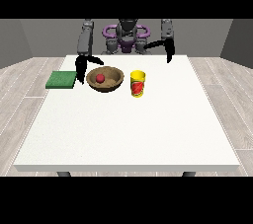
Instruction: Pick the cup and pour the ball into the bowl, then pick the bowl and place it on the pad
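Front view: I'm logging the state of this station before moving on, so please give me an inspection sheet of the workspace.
Surface: white table, mostly bare.
Job's things: red ball lies inside the wooden bowl; yellow cup stands upright beside the bowl, towards the view's right; green pad lies at the table's edge at the view's left, nothing on it.
Clutter: nothing seen.
Hands: hand at the view's left is beside the bowl's rim, on the pad side; hand at the view's right is raised near the table's far edge, holding nothing.
Cables: nothing seen.
Surroundings: wood-plank floor, grey walls.
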